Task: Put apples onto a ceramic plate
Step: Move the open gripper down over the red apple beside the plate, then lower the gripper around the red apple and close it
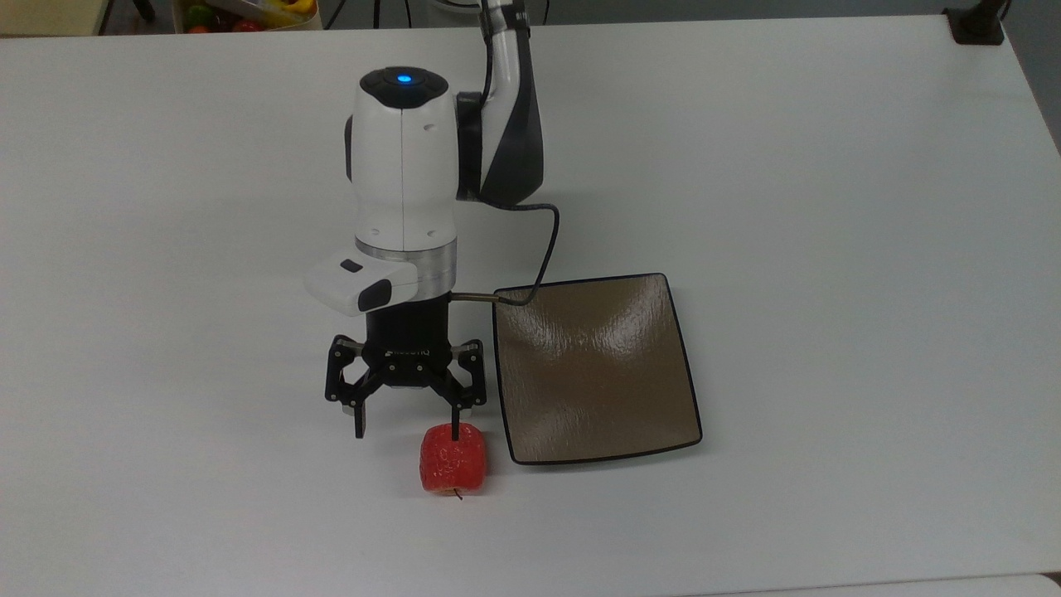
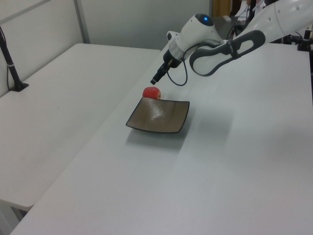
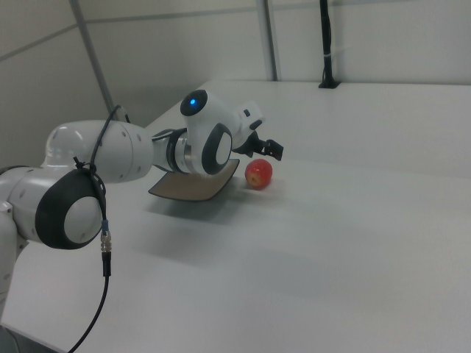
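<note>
One apple (image 1: 452, 458) lies on the white worktop (image 1: 829, 207), just beside the ceramic plate (image 1: 593, 369), off the corner nearest the top view's lower left, and touching nothing we can make out. Its thin stem points away from the plate's far edge. The plate itself is bare. We see the gripper (image 1: 406, 431) poised above the worktop on the side of the apple away from its stem, its fingers (image 1: 359, 424) spread wide and holding nothing; in the top view one fingertip overlaps the apple's upper edge. We judge the step in hand to be the approach to the grasp. The next move calls for centring the spread fingers over the apple, then descending. From the right view we learn that the gripper (image 3: 266, 148) hangs clear above the apple (image 3: 258, 173), a height the top view conceals.
</note>
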